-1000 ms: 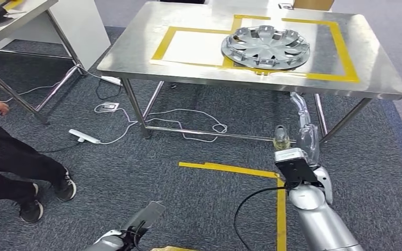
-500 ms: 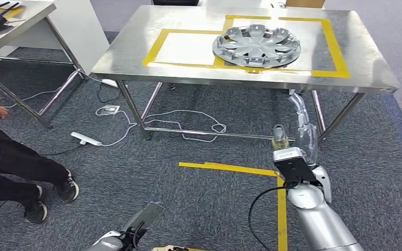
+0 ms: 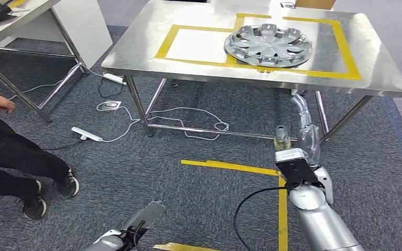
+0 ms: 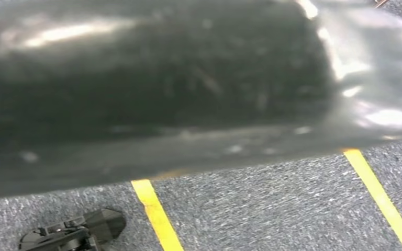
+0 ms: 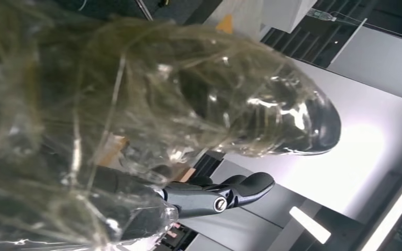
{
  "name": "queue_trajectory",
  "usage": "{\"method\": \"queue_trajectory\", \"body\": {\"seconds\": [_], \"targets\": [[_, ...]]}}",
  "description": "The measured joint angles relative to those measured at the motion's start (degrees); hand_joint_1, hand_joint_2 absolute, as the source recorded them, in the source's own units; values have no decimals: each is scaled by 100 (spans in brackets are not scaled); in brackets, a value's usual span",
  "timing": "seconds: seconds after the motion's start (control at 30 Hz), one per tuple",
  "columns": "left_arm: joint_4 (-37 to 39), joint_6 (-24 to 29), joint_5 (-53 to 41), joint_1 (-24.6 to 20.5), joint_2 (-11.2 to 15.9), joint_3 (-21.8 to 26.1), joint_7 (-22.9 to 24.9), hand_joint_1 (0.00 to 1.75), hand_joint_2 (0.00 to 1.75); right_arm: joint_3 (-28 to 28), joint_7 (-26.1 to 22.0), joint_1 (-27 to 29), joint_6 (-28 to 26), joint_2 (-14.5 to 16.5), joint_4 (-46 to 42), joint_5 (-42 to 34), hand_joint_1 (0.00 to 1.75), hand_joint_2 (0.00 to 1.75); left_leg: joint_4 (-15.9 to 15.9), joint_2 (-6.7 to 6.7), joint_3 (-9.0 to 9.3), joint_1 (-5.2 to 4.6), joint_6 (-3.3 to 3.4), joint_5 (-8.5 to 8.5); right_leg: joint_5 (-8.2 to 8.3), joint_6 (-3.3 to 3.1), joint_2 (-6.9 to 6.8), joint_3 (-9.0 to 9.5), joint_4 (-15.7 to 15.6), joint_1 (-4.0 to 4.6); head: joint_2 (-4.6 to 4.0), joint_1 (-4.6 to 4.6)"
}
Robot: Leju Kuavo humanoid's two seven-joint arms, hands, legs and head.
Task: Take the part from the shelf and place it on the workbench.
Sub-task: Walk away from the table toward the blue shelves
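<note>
We take the steel surface [image 3: 136,52] as our landmark. On it lies the part [image 3: 268,45], a silver wheel cover, resting flat and overlapping the yellow tape outline [image 3: 345,57] marked on the top; it sits slightly right of the middle of the surface, and neither hand touches it.

Our right hand [image 3: 301,130] hangs in front of the surface's near edge, below the part and beside the surface's right front leg. It is wrapped in clear plastic film, its fingers pointing up toward the surface, spread apart and holding nothing. In the right wrist view the film-covered fingers [image 5: 230,196] are seen close up, with nothing between them.

Our left hand [image 3: 145,215] sits well in front of the surface, low over the grey carpet [image 3: 188,204]; we cannot tell whether its fingers are apart or closed.

Yellow floor tape [image 3: 230,168] runs across the carpet between the surface and us. White cables [image 3: 188,112] lie under the surface. To the left of the surface a person [image 3: 10,162] in dark trousers and trainers stands on the carpet.
</note>
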Motion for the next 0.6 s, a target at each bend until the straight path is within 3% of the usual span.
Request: {"method": "queue_trajectory", "body": {"seconds": [0.07, 0.13, 0.23, 0.3, 0.4, 0.43, 0.47, 0.5, 0.6], "targets": [[0, -1, 0, -6, -3, -1, 0, 0, 0, 0, 0, -17, 1, -1, -1, 0, 0, 0, 2, -6, 10, -13, -10, 1, 349, -49, 1, 457, -824, 12, 0, 0], [0, -1, 1, -10, -5, -1, 1, 0, 0, -1, -1, -37, 1, -1, -2, -1, 0, 0, 11, -7, -10, -26, -49, 16, 462, -89, 8, 725, -1315, 33, 0, -6], [0, -1, 2, -7, -9, -1, 0, 0, 0, -2, 0, -33, 3, -4, -2, 1, 0, 0, 17, -6, -39, -25, -134, 24, 481, -147, 18, 733, -1386, 32, 0, -12], [0, -1, 2, -10, -8, -1, 0, 0, 0, -2, 0, -44, 5, -5, -2, 4, 0, 0, 215, -6, -116, -19, -196, -167, 528, -215, 6, 730, -1431, 3, 0, -27], [0, 1, 1, -4, 0, -1, 0, 0, 0, -2, 0, -36, 10, -5, -1, 4, 0, 0, 1202, -5, -493, 7, -269, -739, 566, -257, -14, 691, -1441, -3, 0, -44], [0, 2, -1, 0, 3, -2, 0, 0, 0, -2, 0, -26, 13, -5, -1, 4, 0, 0, 1469, -5, -585, 11, -283, -831, 578, -258, -17, 674, -1437, -1, 0, -43], [0, 3, -2, 2, 5, -2, 0, 0, 0, -2, 0, -21, 15, -5, 0, 4, 0, 0, 1551, -5, -590, 13, -290, -816, 590, -255, -18, 657, -1429, 0, 0, -44], [0, 4, -4, 2, 8, -4, 0, 0, 0, -2, 0, -20, 16, -5, 1, 4, 0, 0, 1403, -5, -485, 16, -290, -691, 601, -247, -17, 643, -1419, -1, 0, -44], [0, 20, -13, -16, 12, -19, 1, 0, 0, -2, 0, -37, 18, -5, 0, 4, 0, 0, 345, -9, 92, 16, -259, -244, 620, -200, -9, 592, -1356, 13, 0, -41]]}}
